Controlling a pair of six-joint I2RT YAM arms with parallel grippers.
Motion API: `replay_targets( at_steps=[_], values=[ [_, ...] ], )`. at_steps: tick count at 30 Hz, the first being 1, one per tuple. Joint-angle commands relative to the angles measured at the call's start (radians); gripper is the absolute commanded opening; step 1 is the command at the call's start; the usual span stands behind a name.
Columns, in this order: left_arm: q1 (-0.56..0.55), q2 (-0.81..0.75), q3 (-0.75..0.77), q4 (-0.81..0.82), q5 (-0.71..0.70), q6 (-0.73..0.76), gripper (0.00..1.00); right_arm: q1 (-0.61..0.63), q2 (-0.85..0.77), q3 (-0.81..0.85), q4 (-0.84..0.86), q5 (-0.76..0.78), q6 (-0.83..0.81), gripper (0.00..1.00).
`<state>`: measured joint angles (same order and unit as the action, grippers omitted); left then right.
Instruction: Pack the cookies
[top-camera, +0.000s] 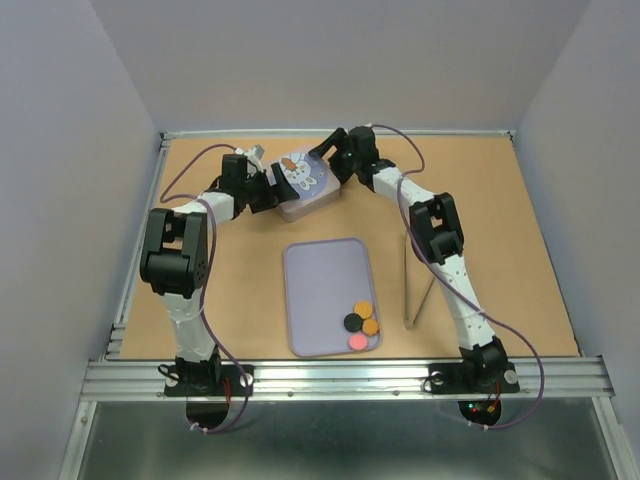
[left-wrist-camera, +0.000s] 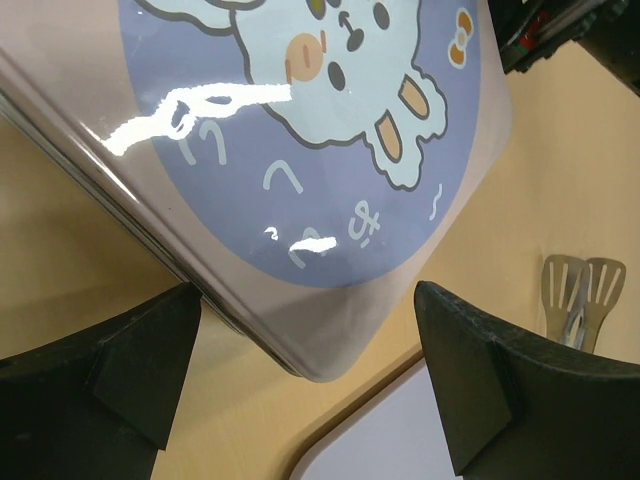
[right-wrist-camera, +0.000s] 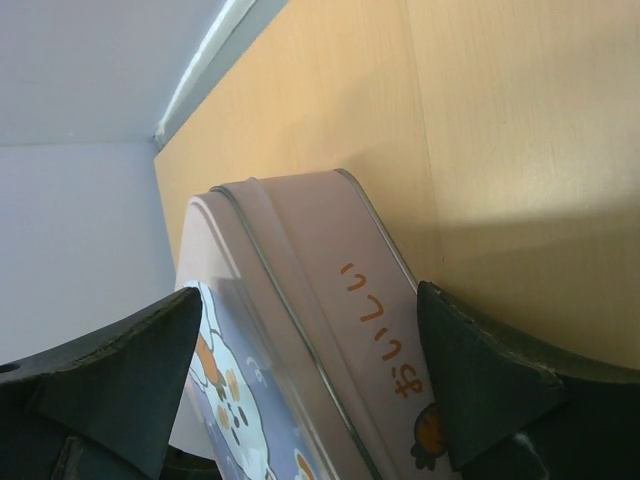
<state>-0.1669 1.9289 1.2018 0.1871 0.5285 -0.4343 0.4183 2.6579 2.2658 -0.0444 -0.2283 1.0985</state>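
Several cookies (top-camera: 360, 322), orange, black and pink rounds, lie in the near right corner of a lavender tray (top-camera: 325, 270). A pink tin with a rabbit picture on its lid (top-camera: 305, 185) stands behind the tray. My left gripper (top-camera: 272, 192) is open at the tin's left near corner; in the left wrist view that corner (left-wrist-camera: 330, 300) lies between the fingers without touching them. My right gripper (top-camera: 328, 152) is open and straddles the tin's right edge. In the right wrist view one finger (right-wrist-camera: 130, 370) is over the lid and the other (right-wrist-camera: 480, 380) is at the tin's side wall (right-wrist-camera: 370, 300).
Metal tongs (top-camera: 415, 290) lie on the wooden table right of the tray; they also show in the left wrist view (left-wrist-camera: 580, 295). The tray's corner (left-wrist-camera: 380, 440) lies just below the tin. Grey walls enclose the table, and a metal rail runs along its near edge.
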Motion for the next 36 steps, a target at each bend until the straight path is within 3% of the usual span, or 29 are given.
replay_targets(
  at_steps=[1,6,15,19,36],
  values=[
    [0.024,-0.090,0.051,0.002,-0.059,0.006,0.99,0.070,0.031,0.020,-0.017,-0.029,0.023,0.93],
    [0.052,-0.094,0.108,-0.026,-0.133,0.019,0.99,0.070,0.065,0.061,-0.015,-0.023,0.044,0.93],
    [0.055,-0.094,0.154,-0.054,-0.076,0.006,0.99,0.066,0.099,0.098,-0.015,0.017,0.063,0.93],
    [0.056,-0.122,0.124,-0.099,-0.123,0.020,0.99,0.062,0.102,0.120,-0.017,0.033,0.054,0.94],
    [0.099,-0.105,0.133,-0.212,-0.315,0.048,0.99,-0.029,-0.001,-0.014,0.012,0.044,0.021,0.99]
  ],
)
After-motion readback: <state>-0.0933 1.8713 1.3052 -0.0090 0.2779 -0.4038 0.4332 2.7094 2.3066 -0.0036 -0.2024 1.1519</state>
